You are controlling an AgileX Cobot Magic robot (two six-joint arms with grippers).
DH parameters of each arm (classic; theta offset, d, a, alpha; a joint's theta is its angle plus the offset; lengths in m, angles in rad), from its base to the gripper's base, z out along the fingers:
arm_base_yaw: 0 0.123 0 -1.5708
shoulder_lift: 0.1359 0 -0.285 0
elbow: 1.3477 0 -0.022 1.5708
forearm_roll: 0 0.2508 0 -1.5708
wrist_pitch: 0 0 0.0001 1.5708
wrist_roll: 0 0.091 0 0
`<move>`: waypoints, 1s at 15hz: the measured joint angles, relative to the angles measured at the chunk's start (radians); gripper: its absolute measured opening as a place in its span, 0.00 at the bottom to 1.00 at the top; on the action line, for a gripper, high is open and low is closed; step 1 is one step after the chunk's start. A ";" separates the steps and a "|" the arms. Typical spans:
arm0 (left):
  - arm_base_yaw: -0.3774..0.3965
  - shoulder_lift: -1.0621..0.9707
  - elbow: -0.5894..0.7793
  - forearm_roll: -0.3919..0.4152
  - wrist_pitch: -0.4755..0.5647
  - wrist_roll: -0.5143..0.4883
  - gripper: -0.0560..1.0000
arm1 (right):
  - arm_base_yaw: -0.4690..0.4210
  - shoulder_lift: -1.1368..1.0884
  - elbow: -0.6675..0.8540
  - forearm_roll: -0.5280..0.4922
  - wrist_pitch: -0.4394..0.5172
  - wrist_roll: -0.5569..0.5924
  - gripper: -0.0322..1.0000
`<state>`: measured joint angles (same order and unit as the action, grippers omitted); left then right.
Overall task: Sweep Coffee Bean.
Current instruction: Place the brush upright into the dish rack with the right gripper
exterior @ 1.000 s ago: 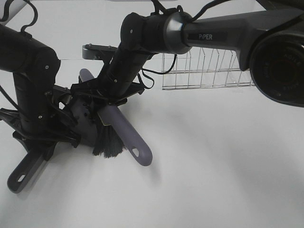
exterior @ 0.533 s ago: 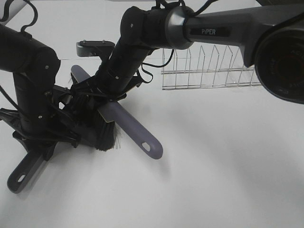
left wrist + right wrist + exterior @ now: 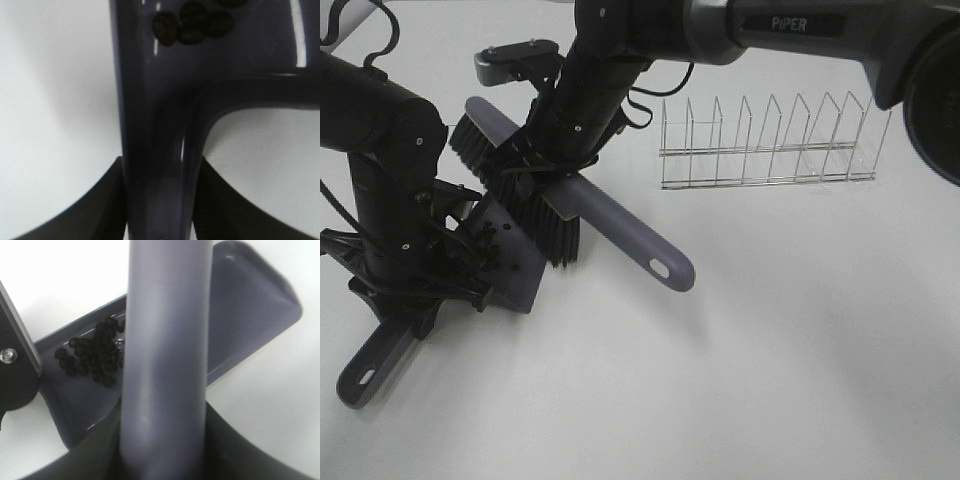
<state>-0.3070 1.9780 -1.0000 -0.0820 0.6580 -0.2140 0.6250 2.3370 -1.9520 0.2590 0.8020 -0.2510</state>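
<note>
Right end effector (image 3: 556, 186) is clamped tight on the grey-purple brush (image 3: 620, 236). It grips the handle about midway. In the overhead view the free end of the handle points toward 4 o'clock, and the black bristles (image 3: 548, 228) line the half toward 10 o'clock.

Left end effector (image 3: 157, 212) is closed hard on both sides of the stem of the dustpan (image 3: 516, 272), and that stem runs off toward 7 o'clock over the table (image 3: 770, 360).

The coffee beans (image 3: 92, 357) lie bunched inside the pan toward its back wall, and my left wrist camera shows a few right up near the stem. The bristles sit over the pan's open lip. The brush looks raised and tilted, but I cannot tell whether its tips touch the lip. I can pick out no loose beans on the bare table that shows, though both arms hide the ground around the pan.

I judge the sweeping stroke done and the gathering step close to finished. Before moving I would check for strays under the arms. Then I would lift the brush clear toward 2 o'clock, stopping short of the wire rack (image 3: 760, 140), and hold the pan level so nothing rolls back out over the lip.
</note>
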 joint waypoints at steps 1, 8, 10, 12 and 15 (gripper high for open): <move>0.000 0.000 0.000 0.000 0.000 0.000 0.36 | 0.000 -0.023 0.000 -0.043 -0.001 0.000 0.29; 0.000 0.000 0.000 0.000 0.000 0.000 0.36 | 0.000 -0.164 0.000 -0.450 0.051 0.277 0.29; 0.000 0.000 0.000 0.000 0.000 0.000 0.36 | 0.000 -0.205 0.000 -0.558 0.133 0.340 0.29; 0.000 0.000 0.000 0.000 0.000 0.000 0.36 | -0.003 -0.242 0.000 -0.644 0.270 0.384 0.29; 0.000 0.000 0.000 0.000 0.000 0.000 0.36 | -0.052 -0.294 0.000 -0.645 0.409 0.443 0.29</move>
<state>-0.3070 1.9780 -1.0000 -0.0820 0.6580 -0.2140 0.5730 2.0430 -1.9520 -0.3860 1.2110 0.1920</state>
